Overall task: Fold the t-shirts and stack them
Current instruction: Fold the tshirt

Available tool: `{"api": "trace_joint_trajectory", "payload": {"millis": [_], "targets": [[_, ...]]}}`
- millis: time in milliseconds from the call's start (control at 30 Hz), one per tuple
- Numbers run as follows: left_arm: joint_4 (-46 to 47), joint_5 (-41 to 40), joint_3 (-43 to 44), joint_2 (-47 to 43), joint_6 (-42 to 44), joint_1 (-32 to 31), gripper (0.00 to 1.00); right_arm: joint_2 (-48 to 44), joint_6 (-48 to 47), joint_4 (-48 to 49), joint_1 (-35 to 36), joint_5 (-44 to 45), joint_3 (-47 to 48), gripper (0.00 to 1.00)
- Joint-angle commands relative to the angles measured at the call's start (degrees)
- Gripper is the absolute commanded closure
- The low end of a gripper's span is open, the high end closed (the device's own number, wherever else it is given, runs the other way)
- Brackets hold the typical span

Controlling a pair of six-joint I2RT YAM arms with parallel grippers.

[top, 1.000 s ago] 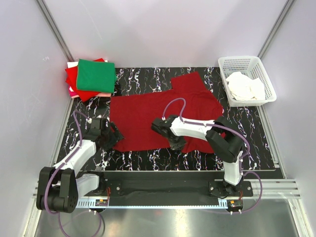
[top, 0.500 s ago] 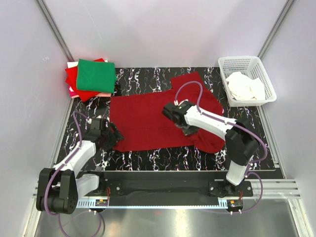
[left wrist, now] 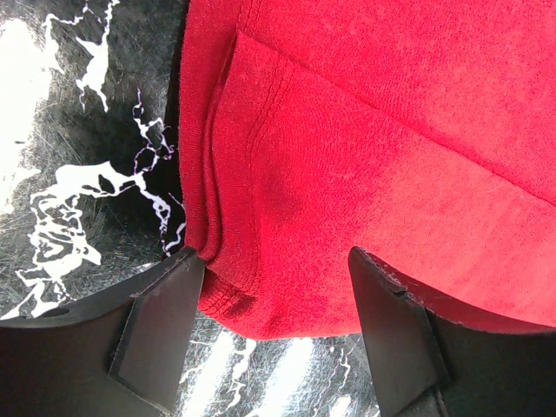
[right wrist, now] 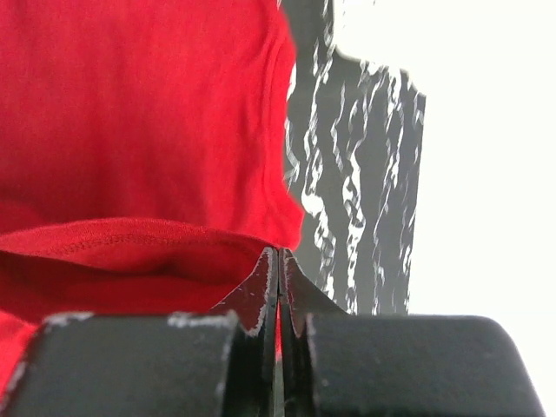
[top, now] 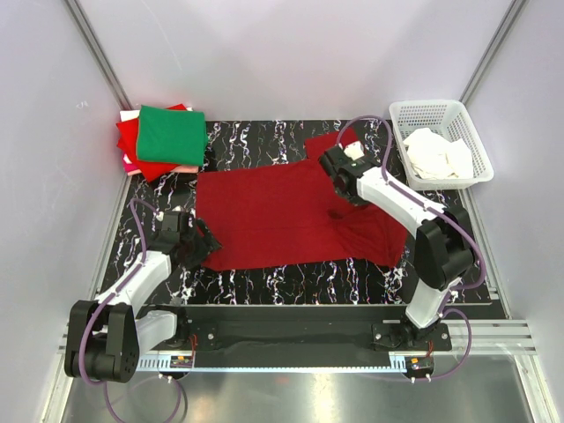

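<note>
Seemingly flattening before folding: the dark crimson t-shirt [top: 264,220] lies spread at centre. Right gripper [right wrist: 278,265] pinches its hem at 1 o'clock; left gripper [left wrist: 274,287], open, straddles the 8 o'clock corner and should clamp next.

A shirt [top: 273,216] lies spread mid-mat [top: 291,284], a stack [top: 163,137] of folded shirts at the far left corner, a basket [top: 481,152] with cloths [top: 436,154] in it far right, the left gripper [top: 206,242] at the shirt's near left corner, the right gripper [top: 337,176] at its far right.
</note>
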Motion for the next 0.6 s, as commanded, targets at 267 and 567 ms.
{"api": "trace_joint_trajectory", "payload": {"millis": [267,567], "targets": [[0.72,1.60,-1.48,0.95,1.09,-0.20,0.27,5.03,-14.69,19.07,-7.13,-1.06,4.50,1.00],[0.81,1.95,-1.39,0.69,0.83,-0.19,0.27,15.33,-15.83,23.02,-11.96,-3.62,9.52,1.00]]}}
